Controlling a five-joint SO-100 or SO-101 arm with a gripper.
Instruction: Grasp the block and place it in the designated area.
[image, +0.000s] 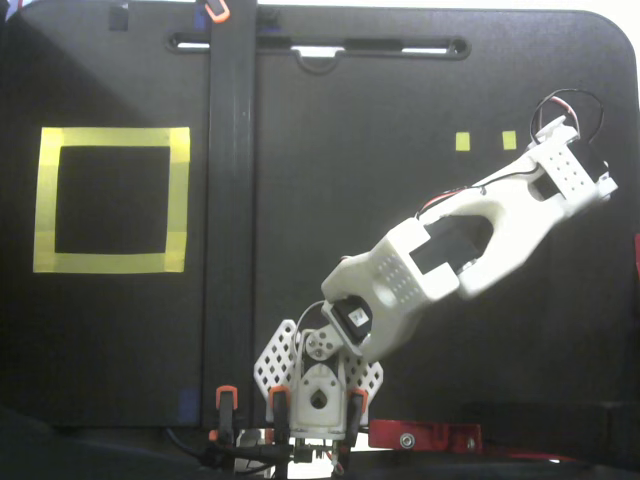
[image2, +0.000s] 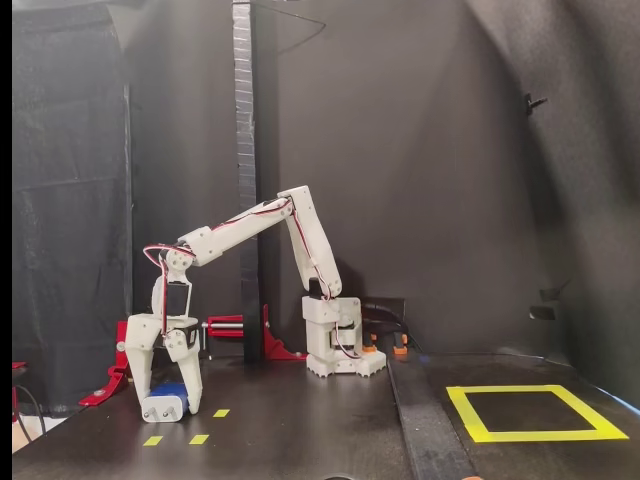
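In a fixed view from the side, the dark blue block (image2: 170, 393) lies on the black table at the far left, its pale end toward the camera. My white gripper (image2: 166, 398) reaches straight down over it, and its two fingers (image2: 141, 372) press against the block's sides. In a fixed view from above, the arm's wrist (image: 565, 175) covers both gripper and block. The designated area, a square frame of yellow tape (image2: 545, 436), lies at the far right of the side view and at the left (image: 110, 137) of the top view, far from the gripper.
Tiny yellow tape squares (image2: 199, 438) (image: 462, 141) mark the table near the block. A flat black bar (image2: 243, 150) (image: 230, 200) runs between the arm and the yellow frame. The arm's base (image2: 335, 345) stands mid-table, with red clamps (image2: 235, 325) behind.
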